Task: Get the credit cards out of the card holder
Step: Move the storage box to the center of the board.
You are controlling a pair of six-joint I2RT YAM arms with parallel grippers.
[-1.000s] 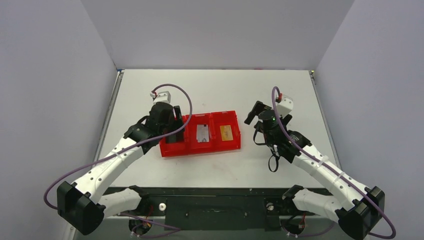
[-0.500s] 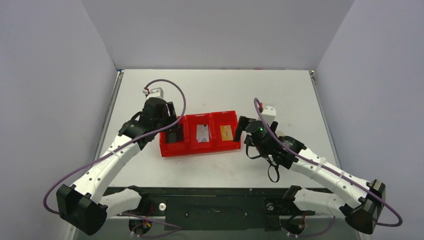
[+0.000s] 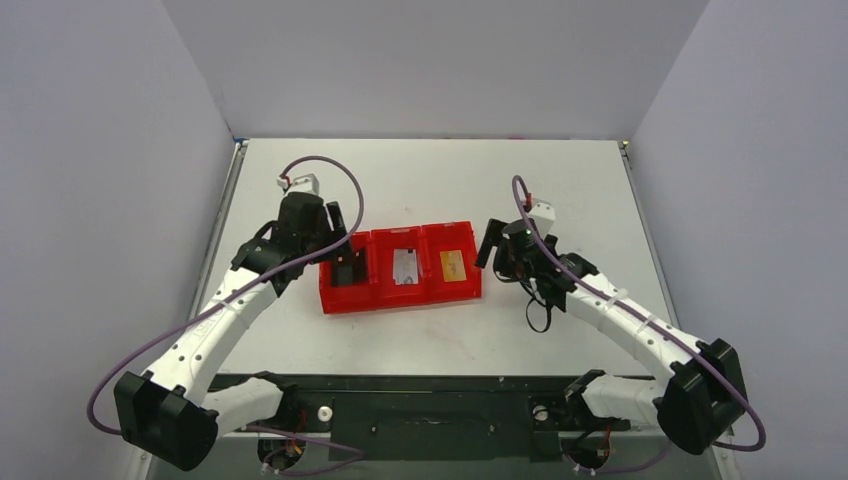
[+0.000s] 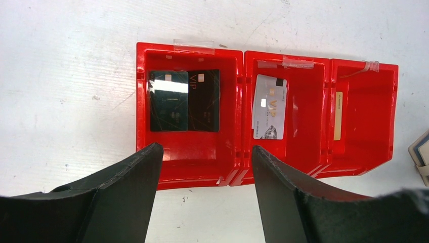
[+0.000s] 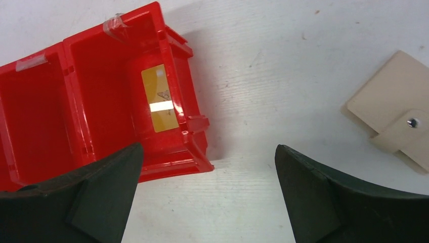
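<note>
A gold-orange card (image 5: 159,98) lies in the right compartment of the red tray (image 3: 400,298). A white VIP card (image 4: 269,106) lies in the middle compartment, and two black cards (image 4: 184,100) lie in the left one. The card holder (image 5: 394,111) here is a flat beige case with a snap flap. It lies on the table right of the tray, and its edge shows in the left wrist view (image 4: 420,154). In the top view my right arm hides it. My left gripper (image 4: 206,148) is open and empty above the tray's left end. My right gripper (image 5: 208,148) is open and empty beside the tray's right end.
The red tray stands mid-table between both arms, with tape strips on its far rim (image 4: 195,44). Grey walls close in the table on three sides. My left gripper (image 3: 335,225) and right gripper (image 3: 492,240) flank the tray.
My left gripper has moved slightly left, still above the tray's left compartment. My right gripper has swung left to the tray's right end.
</note>
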